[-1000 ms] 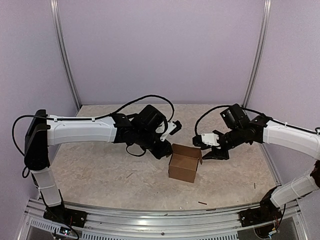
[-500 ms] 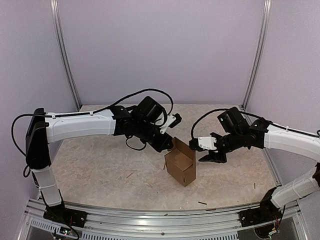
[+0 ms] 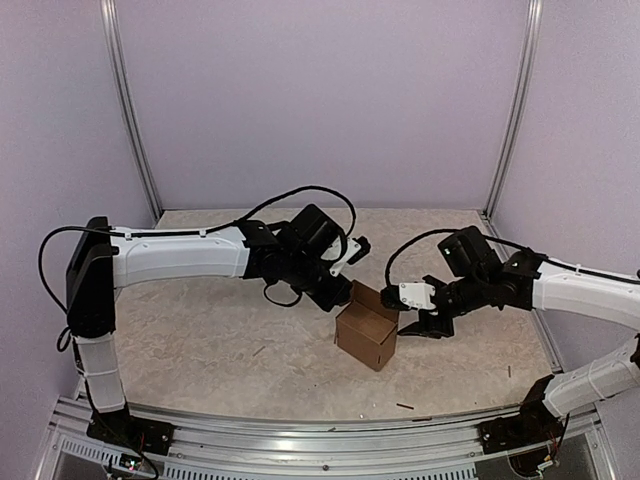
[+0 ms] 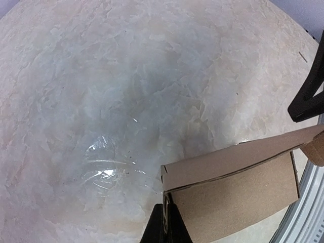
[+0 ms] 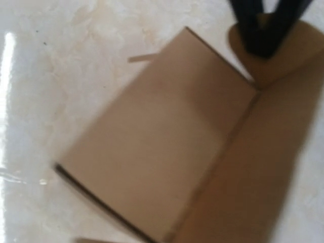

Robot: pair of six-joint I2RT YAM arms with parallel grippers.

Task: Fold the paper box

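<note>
A small brown cardboard box (image 3: 366, 337) is seen standing on the worktop (image 3: 200, 330), a little right of its centre and nearer the front edge than the back. A flap (image 3: 366, 295) is raised at its top, on the side toward the back edge. The left gripper (image 3: 345, 292) is clenched on the thin edge of the cardboard there. In the left wrist view its two fingers (image 4: 165, 228) are pressed together on the board. The right gripper (image 3: 418, 322) is held just beside the box's right side, with its jaws parted and nothing grasped. The right wrist view is blurred and mostly filled by a flat brown panel. A dark scrap (image 3: 405, 406) is seen lying near the front edge.
</note>
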